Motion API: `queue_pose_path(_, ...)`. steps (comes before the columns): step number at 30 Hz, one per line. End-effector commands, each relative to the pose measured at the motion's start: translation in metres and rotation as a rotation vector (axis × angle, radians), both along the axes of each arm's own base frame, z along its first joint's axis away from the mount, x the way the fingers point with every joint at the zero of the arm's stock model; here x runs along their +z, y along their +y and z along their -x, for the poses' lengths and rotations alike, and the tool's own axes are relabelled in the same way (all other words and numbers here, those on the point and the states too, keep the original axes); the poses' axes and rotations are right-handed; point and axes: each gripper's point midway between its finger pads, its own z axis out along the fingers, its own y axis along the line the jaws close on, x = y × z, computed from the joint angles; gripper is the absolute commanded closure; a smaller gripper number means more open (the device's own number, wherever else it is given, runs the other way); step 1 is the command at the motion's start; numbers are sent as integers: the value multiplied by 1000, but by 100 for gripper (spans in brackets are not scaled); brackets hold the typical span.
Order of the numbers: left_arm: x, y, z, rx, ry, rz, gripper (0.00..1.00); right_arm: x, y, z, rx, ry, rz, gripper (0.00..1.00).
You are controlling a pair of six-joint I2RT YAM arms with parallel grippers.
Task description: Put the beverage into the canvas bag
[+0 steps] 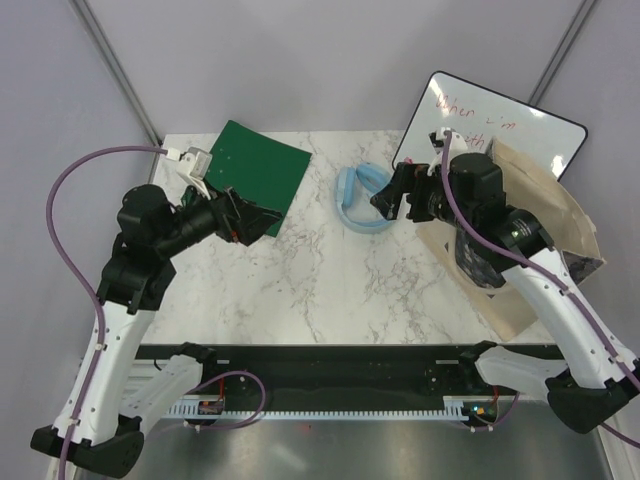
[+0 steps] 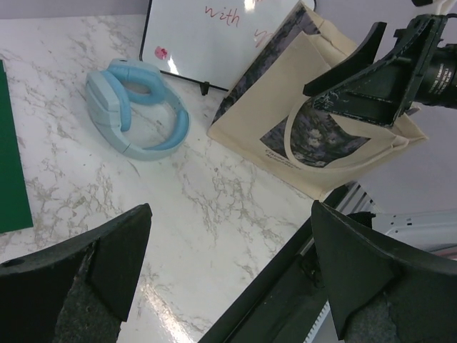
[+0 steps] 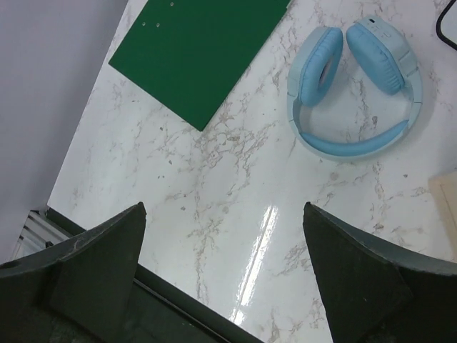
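Canvas bag (image 2: pixel 257 114) just beside right fingers (image 2: pixel 357 57)

Bright, even overhead light, sharp top view. Glare streaks on the glossy worktop (image 3: pixel 214 179) in both wrist views, hot spot on the whiteboard (image 2: pixel 193 43). Shadows soft. Near fingers (image 3: pixel 78 264) dark, slightly blurred.

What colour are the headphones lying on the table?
The headphones are light blue; the right wrist view shows them best.
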Motion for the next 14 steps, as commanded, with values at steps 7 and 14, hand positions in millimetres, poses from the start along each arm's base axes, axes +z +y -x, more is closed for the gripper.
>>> queue_pose_path(7, -26, 4, 3, -5, 17, -66, 0, 30, -30, -7, -171, -129, -24, 2)
queue_pose_path(14, -23, 5, -2, 4, -7, -84, 0, 31, -27, -4, -150, -127, -29, 2)
